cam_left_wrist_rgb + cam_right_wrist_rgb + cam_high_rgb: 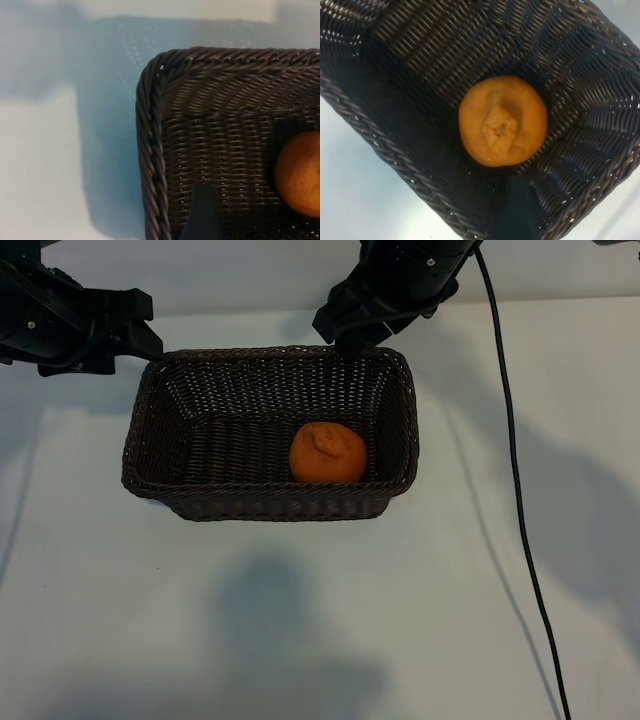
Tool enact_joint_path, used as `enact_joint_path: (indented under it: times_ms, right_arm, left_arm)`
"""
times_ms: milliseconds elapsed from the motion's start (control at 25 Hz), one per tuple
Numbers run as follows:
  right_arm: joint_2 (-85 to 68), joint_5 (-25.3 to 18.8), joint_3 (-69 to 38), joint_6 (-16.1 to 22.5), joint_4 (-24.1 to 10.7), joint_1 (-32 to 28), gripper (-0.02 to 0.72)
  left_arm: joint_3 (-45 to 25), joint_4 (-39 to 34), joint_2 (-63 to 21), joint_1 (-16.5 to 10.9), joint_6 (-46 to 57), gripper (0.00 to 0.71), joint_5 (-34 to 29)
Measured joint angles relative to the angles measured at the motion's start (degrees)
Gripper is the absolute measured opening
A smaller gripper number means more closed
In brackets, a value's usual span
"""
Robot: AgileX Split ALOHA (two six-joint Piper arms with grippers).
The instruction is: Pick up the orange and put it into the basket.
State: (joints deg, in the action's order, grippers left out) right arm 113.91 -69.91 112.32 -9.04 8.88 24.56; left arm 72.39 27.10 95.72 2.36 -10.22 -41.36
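Observation:
The orange [327, 453] lies on the floor of the dark wicker basket [270, 505], toward its right end, nub facing up. Nothing holds it. My right gripper [345, 335] hangs above the basket's far rim, open and empty; in the right wrist view one dark finger [517, 210] shows over the weave just short of the orange [502, 120]. My left gripper [148, 332] sits at the basket's far left corner, open, with nothing in it. One of its fingers [202, 215] shows inside the braided rim [150, 150], the orange [300, 175] well off to its side.
A black cable [515, 490] runs from the right arm down across the white table to the right of the basket. Bare table surface [300, 620] lies in front of the basket and to both sides.

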Motion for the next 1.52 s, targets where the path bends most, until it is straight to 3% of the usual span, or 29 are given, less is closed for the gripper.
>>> enact_joint_path:
  times_ms: [1240, 1520]
  right_arm:
    - [0.7, 0.0, 0.0, 2.3, 0.3, 0.0, 0.556]
    - [0.7, 0.0, 0.0, 3.2, 2.0, 0.0, 0.556]
  left_arm:
    - [0.0, 0.0, 0.0, 0.0, -0.1, 0.589, 0.3]
    - [0.0, 0.0, 0.0, 0.0, -0.1, 0.589, 0.2]
